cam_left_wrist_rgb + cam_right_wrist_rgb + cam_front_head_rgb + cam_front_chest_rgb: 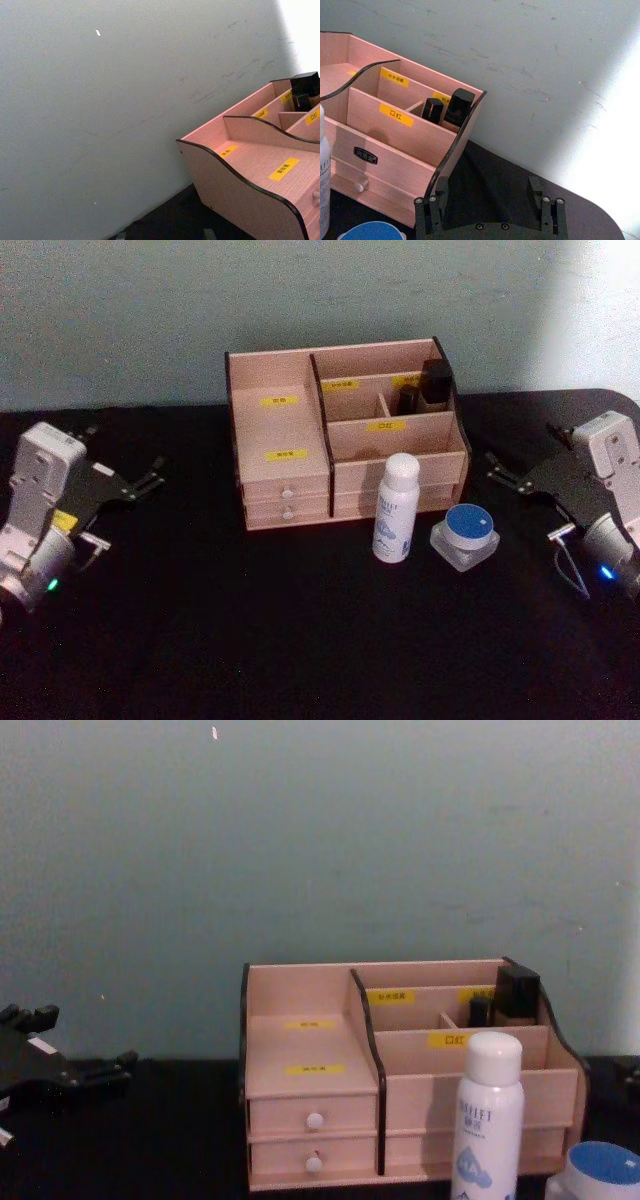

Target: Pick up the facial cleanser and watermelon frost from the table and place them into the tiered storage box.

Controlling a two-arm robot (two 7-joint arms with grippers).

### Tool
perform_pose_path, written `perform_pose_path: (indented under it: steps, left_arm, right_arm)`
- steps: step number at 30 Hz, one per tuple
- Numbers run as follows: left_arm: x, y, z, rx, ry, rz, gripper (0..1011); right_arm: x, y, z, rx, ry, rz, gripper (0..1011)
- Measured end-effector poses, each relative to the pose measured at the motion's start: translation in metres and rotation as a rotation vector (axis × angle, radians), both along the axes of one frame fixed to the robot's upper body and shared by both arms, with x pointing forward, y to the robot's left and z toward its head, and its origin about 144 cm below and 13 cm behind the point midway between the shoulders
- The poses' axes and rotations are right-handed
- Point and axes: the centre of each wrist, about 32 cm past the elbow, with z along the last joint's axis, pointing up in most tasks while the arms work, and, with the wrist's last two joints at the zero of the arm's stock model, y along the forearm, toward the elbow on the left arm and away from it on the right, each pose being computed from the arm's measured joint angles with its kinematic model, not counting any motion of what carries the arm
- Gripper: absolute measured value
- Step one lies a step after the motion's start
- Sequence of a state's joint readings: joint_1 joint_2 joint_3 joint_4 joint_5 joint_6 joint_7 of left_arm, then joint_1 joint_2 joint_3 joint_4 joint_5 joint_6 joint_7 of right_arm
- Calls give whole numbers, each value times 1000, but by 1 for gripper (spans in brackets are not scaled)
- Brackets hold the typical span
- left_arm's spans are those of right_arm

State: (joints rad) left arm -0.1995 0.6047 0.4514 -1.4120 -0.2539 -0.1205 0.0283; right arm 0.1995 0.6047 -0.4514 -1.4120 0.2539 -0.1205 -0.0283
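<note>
You are at step 1, the reach: nothing is lifted yet. Your right claw (pixel 495 468) hangs wide and empty. The squat frosted watermelon frost jar with its blue lid (pixel 466 535) stands near its tips. The tall white facial cleanser bottle (pixel 394 508) is just past the jar, and the pinkish wooden tiered storage box (pixel 350 445) is behind both. Your left claw (pixel 152 473), also wide, sits well apart. The next move, I judge, calls for lowering the right claw around the jar.

Head above, chest level, wrists close — all facing the box (pixel 268 375).
</note>
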Motion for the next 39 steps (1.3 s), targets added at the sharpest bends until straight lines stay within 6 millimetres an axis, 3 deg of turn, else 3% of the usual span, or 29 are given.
perform_pose_path:
  steps: [28,39]
  left_arm:
    - [0,0,0,0,0,0,1001]
    - [0,0,0,0,0,0,1001]
  right_arm:
    - [0,0,0,1,-1,-1,1003]
    - [-21,-8,16,49,0,34,1003]
